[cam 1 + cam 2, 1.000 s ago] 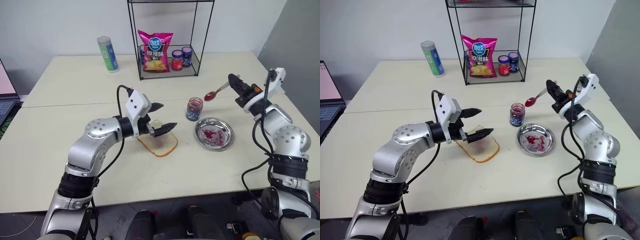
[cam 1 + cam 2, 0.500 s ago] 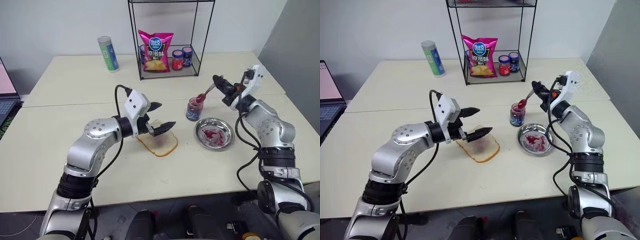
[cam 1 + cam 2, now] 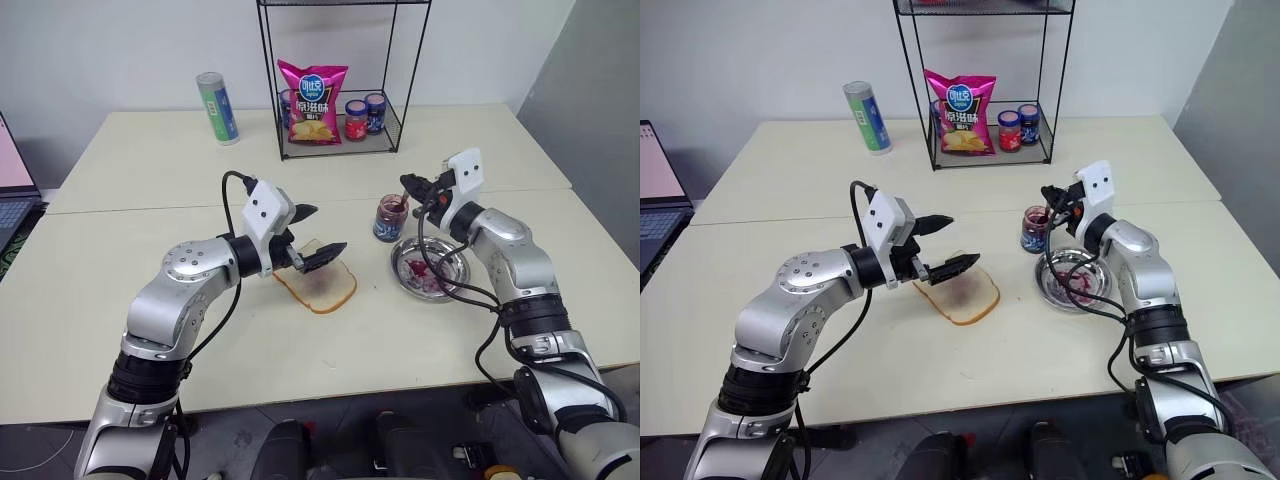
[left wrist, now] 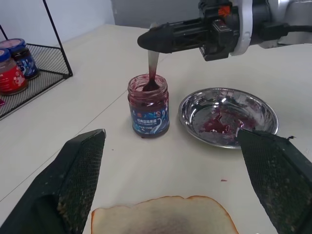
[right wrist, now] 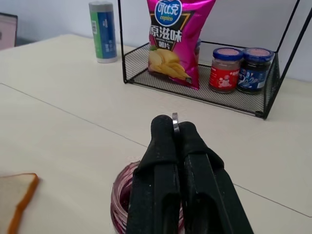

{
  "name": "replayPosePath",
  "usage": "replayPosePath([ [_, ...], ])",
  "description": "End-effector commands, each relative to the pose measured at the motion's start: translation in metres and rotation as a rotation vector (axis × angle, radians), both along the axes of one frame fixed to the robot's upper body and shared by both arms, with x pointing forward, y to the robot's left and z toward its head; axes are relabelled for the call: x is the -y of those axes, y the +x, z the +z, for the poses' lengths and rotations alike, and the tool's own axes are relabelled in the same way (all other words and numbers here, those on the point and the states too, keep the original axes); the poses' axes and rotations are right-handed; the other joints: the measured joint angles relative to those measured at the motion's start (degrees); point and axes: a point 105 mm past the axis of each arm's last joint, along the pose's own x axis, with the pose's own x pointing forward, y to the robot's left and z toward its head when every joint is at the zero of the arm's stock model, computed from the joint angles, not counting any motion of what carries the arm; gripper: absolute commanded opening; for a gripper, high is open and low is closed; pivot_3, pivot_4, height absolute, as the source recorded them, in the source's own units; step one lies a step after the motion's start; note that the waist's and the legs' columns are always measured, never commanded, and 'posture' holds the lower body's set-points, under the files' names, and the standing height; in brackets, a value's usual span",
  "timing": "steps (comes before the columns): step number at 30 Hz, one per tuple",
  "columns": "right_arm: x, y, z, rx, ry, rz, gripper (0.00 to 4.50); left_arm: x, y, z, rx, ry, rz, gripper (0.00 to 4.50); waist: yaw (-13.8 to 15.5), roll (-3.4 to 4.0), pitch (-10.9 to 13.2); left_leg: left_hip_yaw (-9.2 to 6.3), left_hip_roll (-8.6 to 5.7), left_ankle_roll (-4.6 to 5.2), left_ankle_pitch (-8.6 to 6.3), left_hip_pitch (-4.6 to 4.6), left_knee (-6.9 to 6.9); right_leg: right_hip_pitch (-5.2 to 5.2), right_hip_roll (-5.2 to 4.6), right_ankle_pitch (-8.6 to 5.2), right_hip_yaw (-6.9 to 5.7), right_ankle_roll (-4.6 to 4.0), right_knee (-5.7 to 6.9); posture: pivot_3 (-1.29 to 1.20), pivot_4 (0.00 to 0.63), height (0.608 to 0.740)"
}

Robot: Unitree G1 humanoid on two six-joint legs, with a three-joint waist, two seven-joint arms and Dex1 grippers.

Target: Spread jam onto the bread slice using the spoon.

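Item, step in hand: loading the spoon.

- Right gripper (image 4: 148, 41): fingers clamped tight on the handle of the spoon (image 4: 152, 73), which hangs near upright with its bowl dipped into the jam (image 4: 148, 95) inside the open glass jar (image 3: 389, 217).
- Glass jar: stands near the middle of the table (image 3: 120, 290), toward its right half, just beside the steel dish (image 3: 429, 268), which carries red smears.
- Left gripper (image 3: 316, 234): fingers spread wide, holding nothing, hovering over the far edge of the bread slice (image 3: 318, 287).
- Bread slice: lies flat at the table's middle, nearer the front edge than the jar, a purplish stain at its centre; well apart from the jar.
- Wire rack (image 3: 340, 80): at the back edge, holding a crisp bag and three lidded jars; a tube can (image 3: 216, 107) stands to its left.

Judgement: scooping is under way, spreading not yet begun. Next move calls for lifting the spoon clear of the jar rim with the bowl kept level, carrying it over to the bread slice, then drawing the bowl across the surface. Jam could drip on the table during the carry.
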Motion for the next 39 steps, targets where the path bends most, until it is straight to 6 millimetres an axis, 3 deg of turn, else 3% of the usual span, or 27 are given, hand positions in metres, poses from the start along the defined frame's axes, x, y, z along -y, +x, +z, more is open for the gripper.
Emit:
replayPosePath([
  [1,-0.002,0.001,0.016,0.087,-0.050,0.003,0.03,-0.001,-0.006,0.013,0.056,-0.008,-0.001,4.50,0.00,0.00,0.00,0.00,0.00,0.00,0.00,0.00,0.00,0.00,0.00,0.00,0.00,0.00,0.00,0.00,0.150,0.740],
  [7,-0.014,0.002,0.000,0.013,-0.041,0.039,0.03,-0.001,-0.005,0.012,0.056,-0.006,0.004,4.50,0.00,0.00,0.00,-0.01,0.00,0.00,0.00,0.01,0.01,0.01,0.00,0.04,0.00,-0.06,0.02,0.00,0.150,0.740],
  [14,-0.016,0.004,0.001,-0.099,0.132,0.025,0.03,-0.004,-0.005,0.011,0.058,0.000,0.012,4.50,0.00,0.00,0.00,-0.02,0.01,0.00,0.00,0.03,0.00,0.01,0.00,0.05,0.00,-0.08,0.05,0.00,0.150,0.740],
  [21,-0.008,0.007,0.010,-0.179,0.313,-0.012,0.03,-0.003,-0.005,0.010,0.063,0.003,0.016,4.50,-0.01,0.00,0.00,-0.01,0.00,0.00,0.00,0.02,0.01,0.01,-0.01,0.12,-0.01,-0.19,0.05,0.00,0.150,0.740],
  [39,0.015,0.012,0.026,-0.257,0.559,-0.087,0.03,-0.001,-0.001,0.011,0.077,0.002,0.016,4.50,-0.03,0.01,0.00,0.01,0.00,0.00,0.00,0.02,-0.01,0.00,-0.01,0.06,0.00,-0.11,0.04,0.00,0.150,0.740],
])
